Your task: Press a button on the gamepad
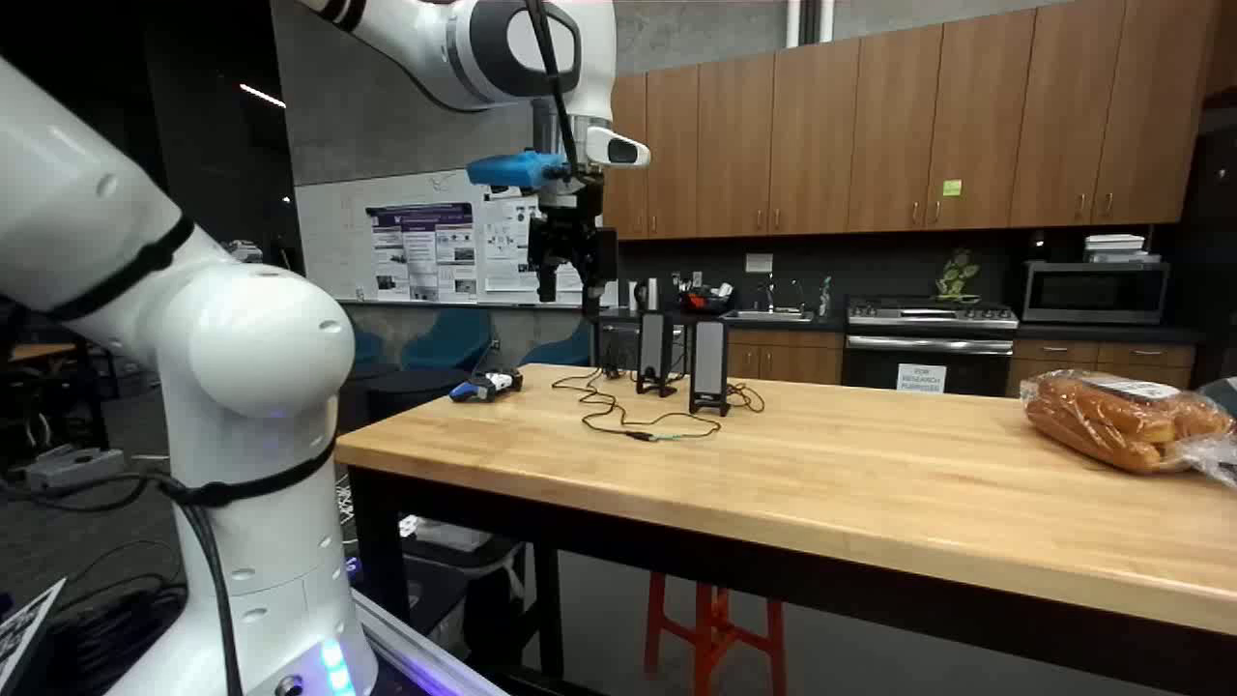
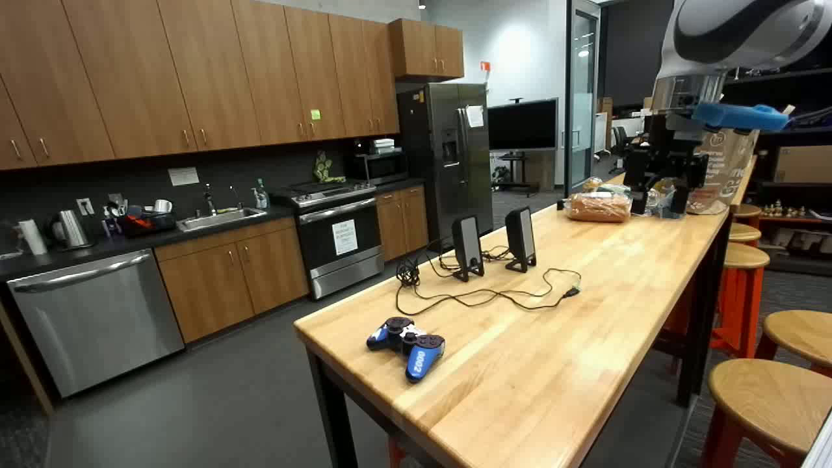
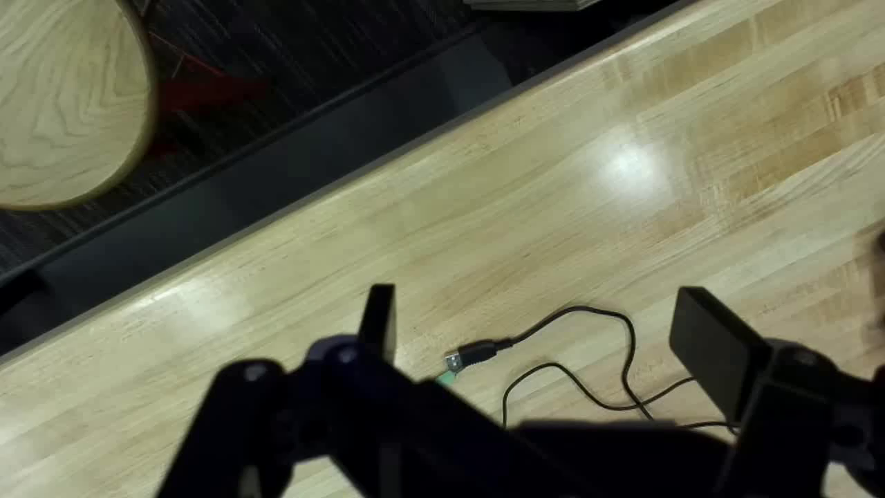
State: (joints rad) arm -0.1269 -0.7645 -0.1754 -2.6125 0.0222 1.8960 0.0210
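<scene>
A blue, white and black gamepad (image 1: 486, 385) lies on the wooden table near its end corner. In an exterior view its dark sticks and blue grips show clearly on the gamepad (image 2: 408, 344). My gripper (image 1: 569, 298) hangs high above the table, fingers pointing down, well apart from the gamepad. It also shows in an exterior view (image 2: 660, 209). In the wrist view the two fingers are wide apart, with nothing between the fingertips (image 3: 539, 318). The gamepad cannot be made out in the wrist view.
Two black speakers (image 1: 654, 350) (image 1: 708, 365) stand near the gamepad. Their black cable (image 2: 468, 300) and USB plug (image 3: 477, 353) lie below the gripper on the table (image 3: 484, 207). A bread bag (image 1: 1126, 420) lies at the far end. Stools (image 2: 767, 396) stand along one side.
</scene>
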